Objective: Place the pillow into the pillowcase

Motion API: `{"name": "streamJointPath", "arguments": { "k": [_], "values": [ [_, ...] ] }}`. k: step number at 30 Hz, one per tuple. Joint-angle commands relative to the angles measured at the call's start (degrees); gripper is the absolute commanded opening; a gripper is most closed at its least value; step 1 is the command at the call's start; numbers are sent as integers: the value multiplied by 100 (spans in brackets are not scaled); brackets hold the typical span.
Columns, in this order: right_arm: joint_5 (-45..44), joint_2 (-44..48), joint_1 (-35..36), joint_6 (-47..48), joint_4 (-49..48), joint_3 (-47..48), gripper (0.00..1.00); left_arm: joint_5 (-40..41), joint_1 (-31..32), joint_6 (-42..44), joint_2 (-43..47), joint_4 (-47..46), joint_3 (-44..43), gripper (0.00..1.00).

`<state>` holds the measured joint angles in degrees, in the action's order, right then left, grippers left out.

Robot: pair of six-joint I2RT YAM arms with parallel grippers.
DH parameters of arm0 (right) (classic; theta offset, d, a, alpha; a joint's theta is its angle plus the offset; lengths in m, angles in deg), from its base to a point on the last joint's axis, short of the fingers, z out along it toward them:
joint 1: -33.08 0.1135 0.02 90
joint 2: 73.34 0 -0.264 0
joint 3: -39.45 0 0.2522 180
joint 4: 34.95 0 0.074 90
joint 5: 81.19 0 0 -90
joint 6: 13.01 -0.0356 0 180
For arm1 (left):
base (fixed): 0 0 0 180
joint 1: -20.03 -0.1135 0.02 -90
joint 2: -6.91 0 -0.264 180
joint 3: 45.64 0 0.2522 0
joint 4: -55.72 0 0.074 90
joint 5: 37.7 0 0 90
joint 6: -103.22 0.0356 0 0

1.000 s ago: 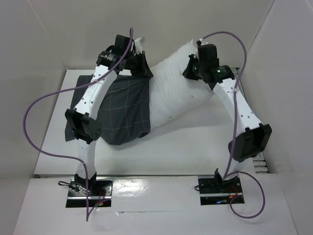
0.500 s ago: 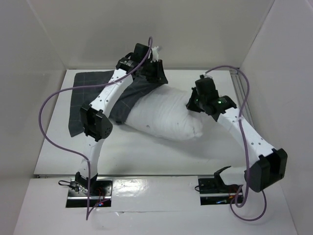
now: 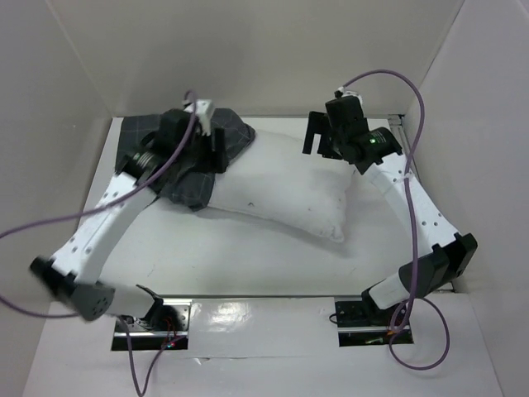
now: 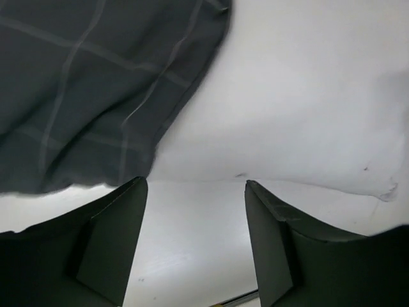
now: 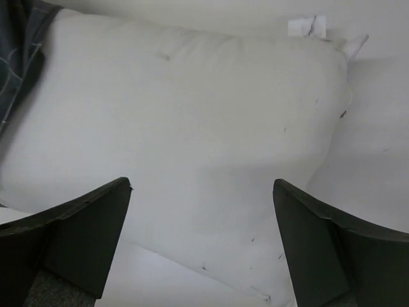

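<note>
**Both claws let go; pillow down on the table**

Near edge: bare white table [image 3: 248, 260].

Mid-table: the large plump white fabric pillow [image 3: 285, 194] now lies flat, running from 10 o'clock to 4 o'clock, no longer hoisted. Its 10 o'clock end sits under the limp charcoal grid-lined cloth pillowcase [image 3: 190, 178]; how deep inside, cannot tell.

Far side: left gripper [image 3: 216, 155] at 11 o'clock, right gripper [image 3: 318, 142] at 1 o'clock. Both were clamped a second ago; jaws now spread, holding nothing.

Judgement: insertion looks partial, so a fresh grasp is likely needed.
</note>
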<state>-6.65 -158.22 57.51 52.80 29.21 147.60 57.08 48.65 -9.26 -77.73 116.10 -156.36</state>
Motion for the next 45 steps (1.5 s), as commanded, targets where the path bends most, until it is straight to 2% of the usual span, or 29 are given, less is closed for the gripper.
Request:
{"name": "streamJointPath", "arguments": {
  "k": [1,3,5,6,7,9,14,19,20,21,28,35,37,39,40,42,45],
  "values": [
    [-316,-71,325,238,269,395,99,1296,-67,-597,1173,-387,1326,74],
    [-317,-282,466,300,269,474,99,1447,2,-818,1563,-556,2343,72],
    [-247,-441,747,353,217,545,99,1447,3,-819,1836,-897,2997,73],
    [-177,-511,852,431,217,545,99,1526,107,-924,1889,-1038,3252,77],
    [-176,-660,949,484,217,598,99,1526,161,-977,1890,-1109,3629,86],
    [-176,-784,1187,485,217,651,99,1666,161,-1082,1637,-1355,3912,87],
    [-177,-863,1187,538,217,599,99,2096,161,-950,933,-1831,4160,88],
    [-176,-863,1126,538,164,598,99,2203,100,-1003,467,-2305,4212,72],
    [-124,-863,1126,538,164,598,99,2255,100,-1004,466,-2358,4212,63],
    [-124,-863,1126,538,164,598,99,2325,100,-1004,379,-2497,4265,60],
    [-176,-863,1073,538,269,651,99,2774,47,-933,-9,-2499,4037,57],
    [-229,-758,1021,538,269,589,99,3135,-6,-1118,-176,-2376,3922,44],
    [-229,-758,1020,538,374,537,99,3135,-6,-1197,-246,-2140,3730,34],
    [-291,-758,1020,669,628,467,99,3135,-58,-1258,-299,-1972,3607,19],
    [-386,-706,1020,669,743,405,99,3135,-58,-1259,-299,-1885,3467,1],
    [-668,-627,959,582,1146,142,99,2969,-58,-1259,-246,-1586,3282,0],
    [-477,-197,636,371,1298,-455,99,2337,-6,-1198,-79,-1418,2930,0]
  ]
}}
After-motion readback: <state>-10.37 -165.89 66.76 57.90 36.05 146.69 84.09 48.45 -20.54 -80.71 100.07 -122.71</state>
